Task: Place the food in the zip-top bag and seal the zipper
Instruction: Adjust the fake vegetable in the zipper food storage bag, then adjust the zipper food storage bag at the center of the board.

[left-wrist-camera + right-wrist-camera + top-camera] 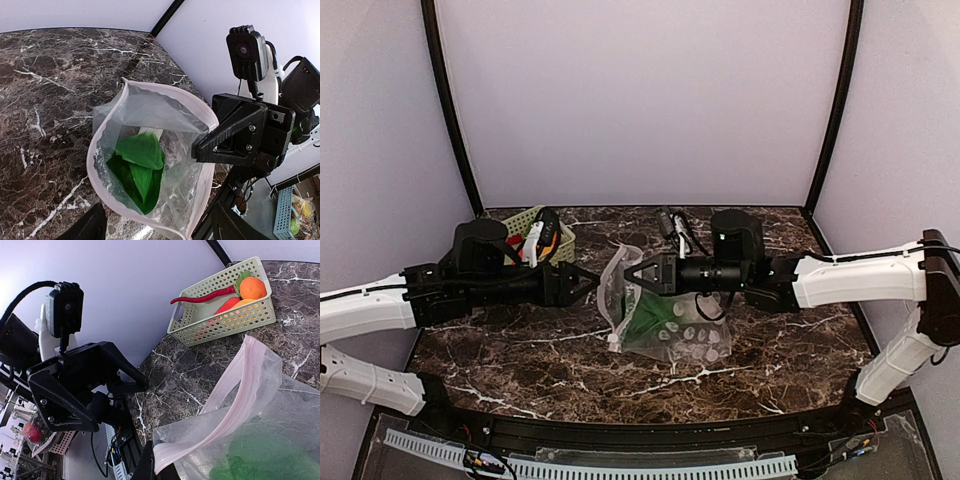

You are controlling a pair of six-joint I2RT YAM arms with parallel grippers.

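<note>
WALLS: plain pale lilac back panel [640, 100] at 12 o'clock, matching side panels at 9 and 3 | FRAME: slim black corner post [450, 110] at 11, its twin [833, 110] at 1 | TABLE: dark brown marble-patterned tabletop with white veins [520, 350], centre | EDGE: white slotted plastic strip [620, 469] at 6 | LIGHT: even, soft

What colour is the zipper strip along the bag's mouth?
Pale pink; the zipper of the zip-top bag shows best in the right wrist view.

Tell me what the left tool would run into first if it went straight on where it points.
The open mouth of the zip-top bag, which the right tool pinches up by its rim. The left tool, open, faces straight into it and would probably reach the bok choy inside, though depth is unclear.
</note>
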